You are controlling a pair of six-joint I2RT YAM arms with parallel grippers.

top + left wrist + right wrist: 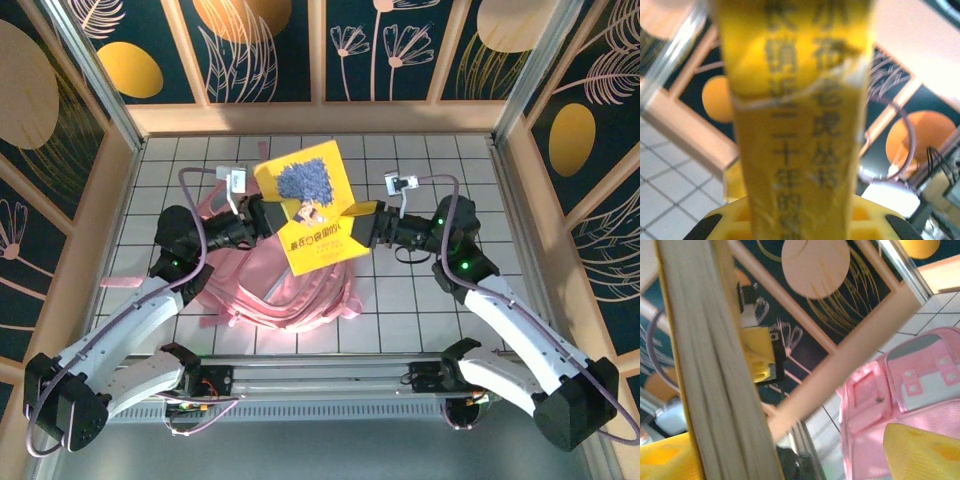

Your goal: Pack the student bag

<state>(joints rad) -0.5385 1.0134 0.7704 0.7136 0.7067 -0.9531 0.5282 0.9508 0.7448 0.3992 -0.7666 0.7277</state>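
Yellow pads (732, 225) of the left gripper (258, 213) are closed on the left edge of a yellow paperback book (312, 205). In the left wrist view the book rises straight up the middle, with blurred dark Chinese print on it. Across from it, the right gripper (364, 222) has its jaws wide. One finger sits just beside the book's cover at the page edge; the other finger (922, 450) is well apart from the book, with open air between.

The book is tilted in the air between the two grippers, cover up, above the student bag (290, 290). The pink bag lies flat on the white tiled table (430, 300), mid-table between the two arms. Its upper part is hidden under the book and the left arm.

Open tiles lie to the right of the bag and behind the book. A wooden rim (310, 118) and dark flower-patterned wall panels (265, 50) close the table in at the back and sides. Near both wrists loop lilac cables (192, 190). The book's title is blurred but partly readable.
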